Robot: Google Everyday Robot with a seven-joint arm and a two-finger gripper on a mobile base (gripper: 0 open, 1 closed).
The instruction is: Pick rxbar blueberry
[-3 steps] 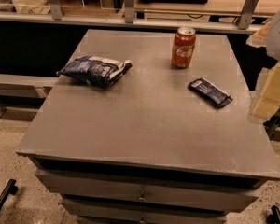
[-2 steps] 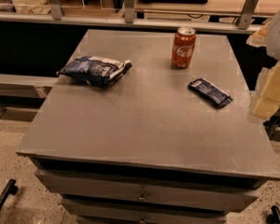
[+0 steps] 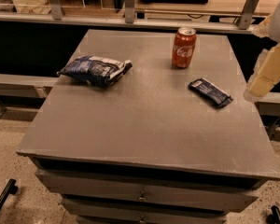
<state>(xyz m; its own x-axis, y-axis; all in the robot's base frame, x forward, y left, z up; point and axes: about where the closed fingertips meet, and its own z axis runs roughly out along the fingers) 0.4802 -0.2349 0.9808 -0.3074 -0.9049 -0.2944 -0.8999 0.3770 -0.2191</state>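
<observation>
The rxbar blueberry (image 3: 210, 92), a small flat bar in a dark navy wrapper with pale lettering, lies on the right side of the grey table (image 3: 144, 125), just in front of and to the right of the red cola can (image 3: 183, 47). My gripper (image 3: 266, 76) shows as a pale, cream-coloured shape at the right edge of the view, beyond the table's right edge. It hangs well above the height of the bar and apart from it.
A puffy blue-and-white snack bag (image 3: 95, 70) lies on the table's left side. A counter with metal posts (image 3: 129, 3) runs behind the table. Drawers (image 3: 140, 197) are below the tabletop. Speckled floor surrounds the table.
</observation>
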